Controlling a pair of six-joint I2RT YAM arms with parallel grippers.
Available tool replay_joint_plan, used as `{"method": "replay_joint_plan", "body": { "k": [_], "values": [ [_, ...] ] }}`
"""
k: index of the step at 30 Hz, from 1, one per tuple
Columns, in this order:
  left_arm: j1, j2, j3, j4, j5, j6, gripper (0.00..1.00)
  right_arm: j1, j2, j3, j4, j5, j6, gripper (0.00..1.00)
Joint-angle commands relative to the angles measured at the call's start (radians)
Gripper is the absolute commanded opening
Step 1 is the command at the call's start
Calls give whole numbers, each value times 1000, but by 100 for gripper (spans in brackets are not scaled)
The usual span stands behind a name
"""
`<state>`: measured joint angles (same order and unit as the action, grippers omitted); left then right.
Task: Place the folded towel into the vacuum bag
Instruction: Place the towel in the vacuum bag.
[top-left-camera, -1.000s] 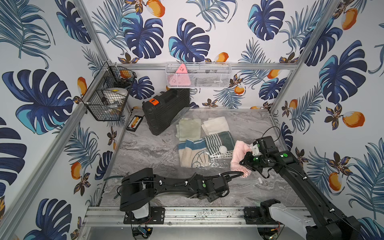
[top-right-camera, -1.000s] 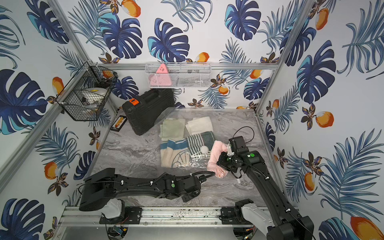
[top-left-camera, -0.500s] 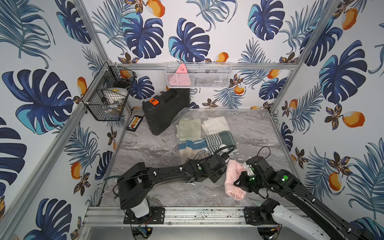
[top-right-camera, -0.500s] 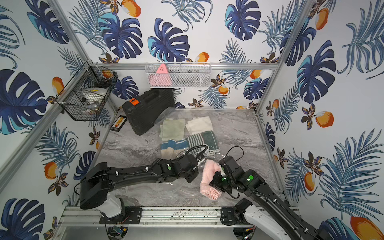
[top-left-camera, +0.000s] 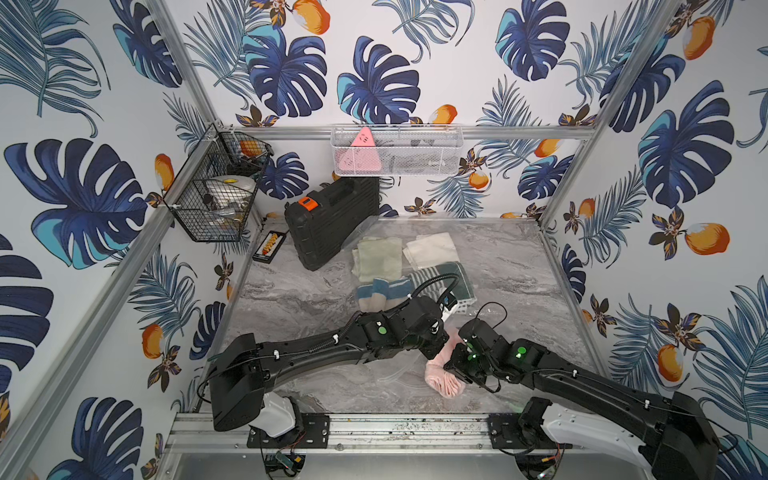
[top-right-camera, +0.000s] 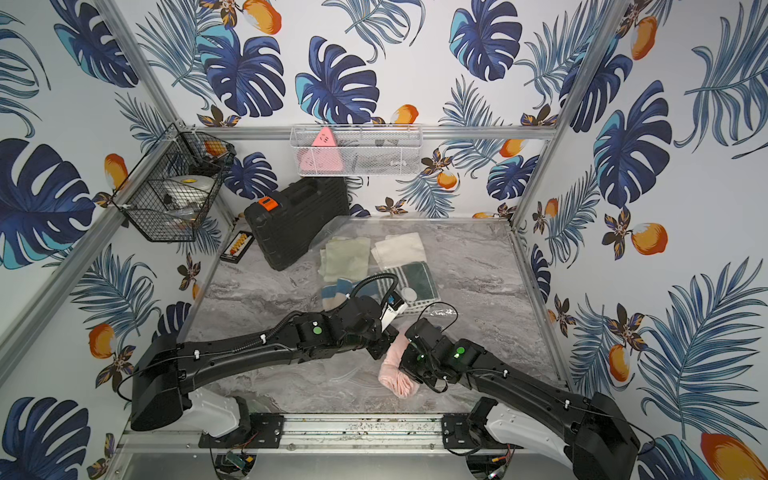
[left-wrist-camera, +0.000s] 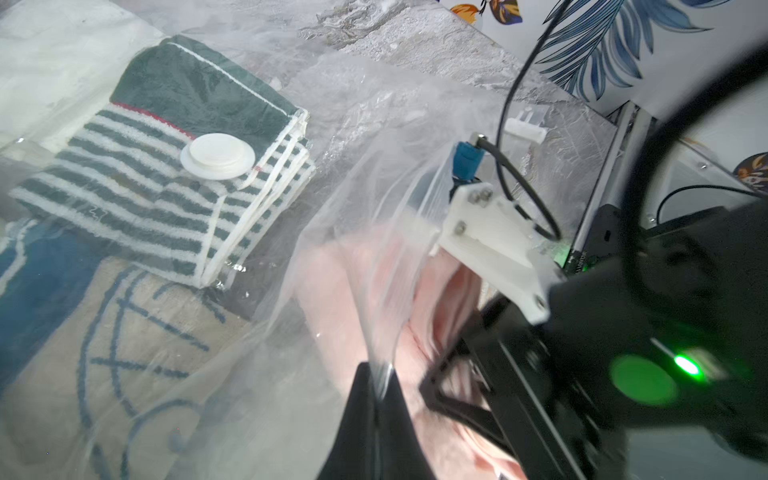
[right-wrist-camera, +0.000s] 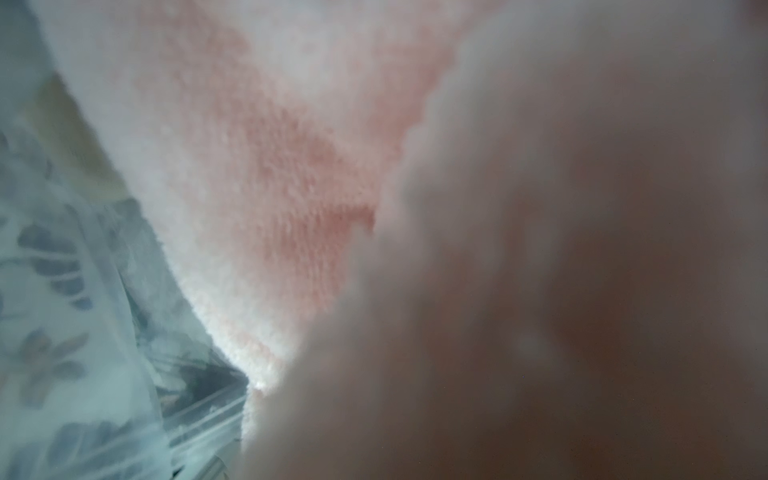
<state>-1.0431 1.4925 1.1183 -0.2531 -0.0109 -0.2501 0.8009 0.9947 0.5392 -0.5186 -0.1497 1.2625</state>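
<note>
Marble table (top-left-camera: 291, 299), black case (top-left-camera: 332, 220) at 11 o'clock. Clear vacuum bag (left-wrist-camera: 353, 174) spread from table centre toward 12 o'clock, already loaded with a striped towel (left-wrist-camera: 166, 187) and other folded cloths. Pink folded towel (top-left-camera: 442, 376) at 5 o'clock of table, bunched at the bag mouth, partly behind film by the look of it, loose tail outside toward 6 o'clock. Right end effector (top-left-camera: 457, 365) clamped on towel's upper part. Left end effector (left-wrist-camera: 376, 370) closed narrow, pinching a ridge of bag film just at 9 o'clock of the towel. Small white valve (left-wrist-camera: 217, 156) on the film over the striped towel. Risks, as judgement: thin glossy film slipping out of the pinch and mouth collapsing onto towel; towel unfolding or catching on the lip during push toward 12 o'clock; wrists nearly touching, so possible collision; whole bag dragging instead of filling. View differences: pinch on film and pink seen through plastic only from left wrist; towel tail and overall layout only in both top views; right wrist just blurred pink terry and a strip of film, no jaws visible.
</note>
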Motion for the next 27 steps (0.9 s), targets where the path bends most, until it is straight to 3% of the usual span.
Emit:
{"method": "replay_joint_plan", "body": {
  "k": [1, 5, 7, 10, 14, 17, 20, 23, 27],
  "values": [
    [-1, -12, -9, 47, 41, -24, 0, -92, -13, -36, 135, -13, 72, 2],
    [-4, -14, -23, 63, 48, -31, 0, -212, 21, -16, 161, -2, 74, 9],
    [-9, -14, -20, 66, 49, -31, 0, -252, 46, -12, 179, 12, 79, 20],
    [-15, -15, -14, 64, 46, -25, 0, -288, 86, -31, 256, -31, 96, 48],
    [-18, -14, -22, 70, 45, -25, 0, -289, 39, -74, 247, -44, 113, 55],
    [-20, -11, -28, 77, 50, -27, 0, -290, -56, -141, 204, -2, 137, 51],
    [-24, -7, -26, 83, 55, -28, 0, -308, -116, -226, 227, 11, 196, 33],
    [-38, 0, -26, 89, 63, -28, 0, -336, -105, -274, 298, 22, 231, 19],
    [-72, 12, -32, 89, 66, -29, 0, -392, -39, -292, 414, 24, 263, 9]
  ]
}}
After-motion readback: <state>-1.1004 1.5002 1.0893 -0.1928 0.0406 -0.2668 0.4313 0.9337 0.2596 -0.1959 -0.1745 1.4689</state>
